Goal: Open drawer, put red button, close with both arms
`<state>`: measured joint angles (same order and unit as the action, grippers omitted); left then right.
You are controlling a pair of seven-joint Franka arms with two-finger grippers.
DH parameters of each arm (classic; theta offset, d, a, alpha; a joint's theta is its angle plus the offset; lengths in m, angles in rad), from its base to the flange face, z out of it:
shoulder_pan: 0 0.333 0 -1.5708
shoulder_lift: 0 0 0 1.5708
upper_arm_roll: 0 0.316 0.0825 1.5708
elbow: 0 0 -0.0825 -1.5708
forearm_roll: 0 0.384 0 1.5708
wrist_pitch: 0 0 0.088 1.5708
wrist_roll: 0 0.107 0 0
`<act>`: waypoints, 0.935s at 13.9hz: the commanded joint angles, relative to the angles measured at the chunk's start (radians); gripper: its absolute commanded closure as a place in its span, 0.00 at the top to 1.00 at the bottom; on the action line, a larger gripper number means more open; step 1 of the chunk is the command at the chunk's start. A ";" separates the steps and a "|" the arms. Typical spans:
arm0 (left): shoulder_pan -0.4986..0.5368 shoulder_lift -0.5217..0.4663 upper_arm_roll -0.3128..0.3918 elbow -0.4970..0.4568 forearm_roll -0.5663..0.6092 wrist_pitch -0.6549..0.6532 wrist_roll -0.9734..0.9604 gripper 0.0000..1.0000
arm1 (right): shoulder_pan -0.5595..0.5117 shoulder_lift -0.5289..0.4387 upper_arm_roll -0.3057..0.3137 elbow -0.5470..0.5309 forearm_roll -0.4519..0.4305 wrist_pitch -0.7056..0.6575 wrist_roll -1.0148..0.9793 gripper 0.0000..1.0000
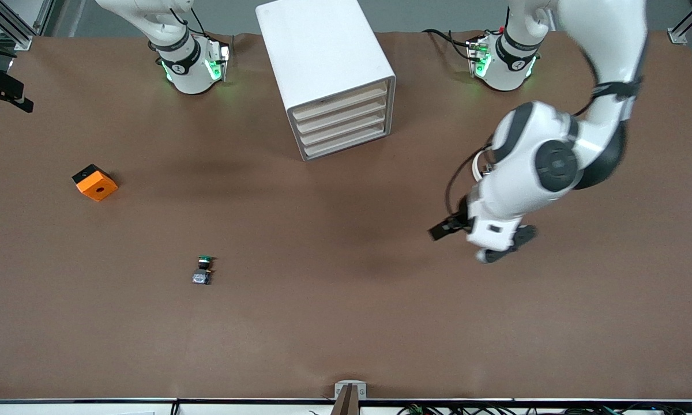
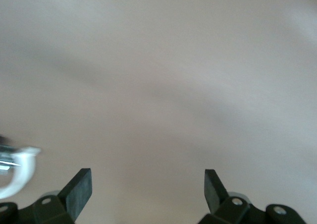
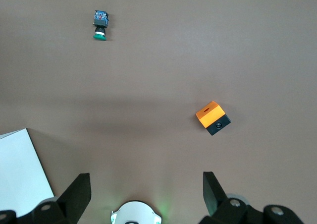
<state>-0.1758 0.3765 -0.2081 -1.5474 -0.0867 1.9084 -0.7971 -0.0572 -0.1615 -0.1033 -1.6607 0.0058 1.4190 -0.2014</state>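
At the top centre of the front view, the cabinet (image 1: 323, 52) stands on the worktop (image 1: 346, 323) with all four drawers (image 1: 343, 118) pushed in.
Their wide beige fronts face down-frame, and their long axis runs slantwise, rising toward my left arm's end. My left tool (image 2: 148, 192) hovers released, fingers (image 2: 79, 189) spread, over bare worktop lower in the frame, well apart from the drawers. My right tool (image 3: 146, 192) waits released high over the worktop. A green-capped switch (image 1: 203, 271) lies lower mid-frame, cap pointing up-frame. I cannot tell where the red button is.
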 commanded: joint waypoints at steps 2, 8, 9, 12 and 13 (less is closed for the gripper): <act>0.128 -0.138 -0.011 -0.031 0.030 -0.173 0.252 1.00 | 0.000 -0.020 0.016 -0.002 0.013 -0.012 0.049 1.00; 0.286 -0.295 -0.014 -0.117 0.030 -0.241 0.508 1.00 | 0.007 -0.013 0.011 0.029 0.013 -0.012 0.053 1.00; 0.291 -0.326 -0.008 -0.149 0.028 -0.241 0.565 1.00 | 0.004 -0.013 0.008 0.029 0.016 -0.014 0.057 1.00; 0.204 -0.422 0.140 -0.239 0.028 -0.239 0.674 1.00 | -0.001 -0.013 0.004 0.029 0.016 -0.026 0.059 1.00; 0.184 -0.441 0.166 -0.262 0.030 -0.238 0.688 1.00 | -0.001 -0.016 0.004 0.030 0.016 -0.034 0.059 1.00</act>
<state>0.0622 0.0127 -0.1062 -1.7233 -0.0725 1.6623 -0.1489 -0.0546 -0.1651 -0.0999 -1.6362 0.0103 1.4048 -0.1596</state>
